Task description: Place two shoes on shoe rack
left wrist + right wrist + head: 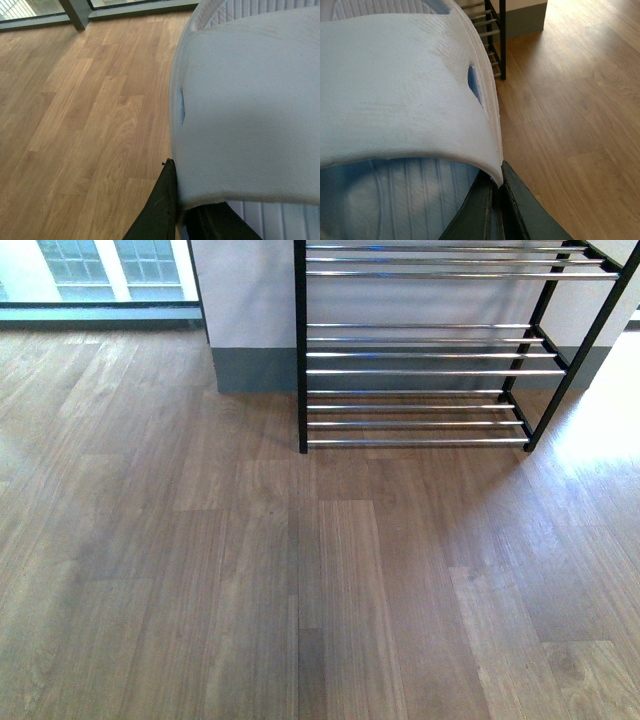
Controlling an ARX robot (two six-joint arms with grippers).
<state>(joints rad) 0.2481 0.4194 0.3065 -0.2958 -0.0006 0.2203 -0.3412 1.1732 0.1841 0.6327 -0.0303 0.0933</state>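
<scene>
1. Looking out front, I see the brown wood-plank floor point(200, 590) fill most of the view.
2. At its far edge, against the wall, stands the tall black-framed shoe rack with chrome bar shelves point(420, 372).
3. The left shoe, white with a ribbed sole point(250, 110), fills my left wrist view above the planks.
4. The right shoe, white and textured point(395, 85), hangs well short of the rack.
5. My left gripper point(182, 207) pinches its shoe's white edge.
6. My right gripper point(499, 187) is clamped narrowly on its shoe's edge.
</scene>
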